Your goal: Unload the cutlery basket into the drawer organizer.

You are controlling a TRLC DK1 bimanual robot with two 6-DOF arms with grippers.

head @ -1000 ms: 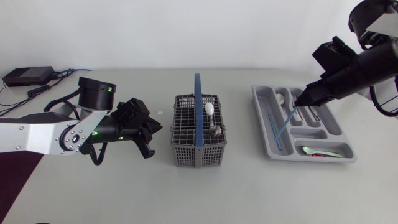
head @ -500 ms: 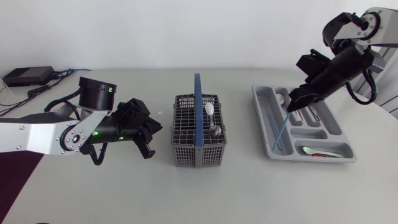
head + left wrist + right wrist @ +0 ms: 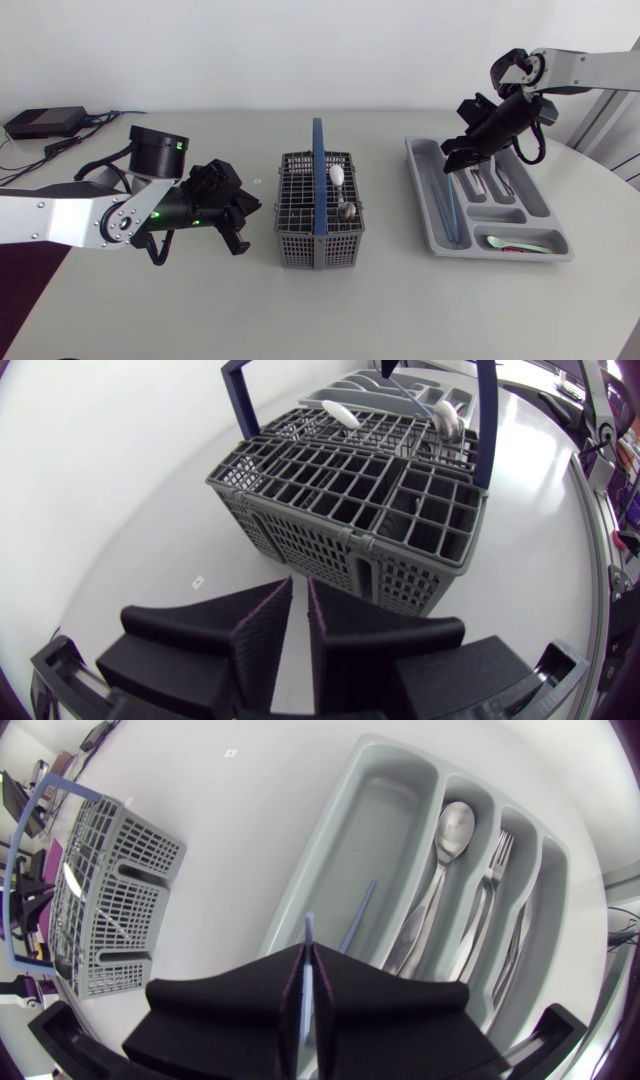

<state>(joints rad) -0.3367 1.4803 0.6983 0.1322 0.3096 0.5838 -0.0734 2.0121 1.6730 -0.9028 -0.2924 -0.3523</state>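
The grey cutlery basket (image 3: pixel 320 215) with a blue handle (image 3: pixel 318 160) stands mid-table, with white utensils (image 3: pixel 338 175) poking out of it. The grey drawer organizer (image 3: pixel 560 250) lies to its right and holds a spoon (image 3: pixel 447 830) and a fork (image 3: pixel 492 870). My right gripper (image 3: pixel 455 163) hangs over the organizer's far left corner, shut on a thin blue stick (image 3: pixel 307 955) that runs down the long left compartment. A second blue stick (image 3: pixel 357 915) lies in that compartment. My left gripper (image 3: pixel 242 215) sits just left of the basket (image 3: pixel 350 500), shut to a thin slit with nothing in it.
A black box with cables (image 3: pixel 42 122) sits at the far left back. A dark purple mat (image 3: pixel 20 290) covers the front left corner. A pale spoon (image 3: pixel 515 243) lies in the organizer's front compartment. A small white speck (image 3: pixel 259 181) is on the table beside the basket.
My right gripper has swung left and towards the organizer's far end. The blue stick went from slanting across the tray to lying along the left compartment. The left arm has not moved.
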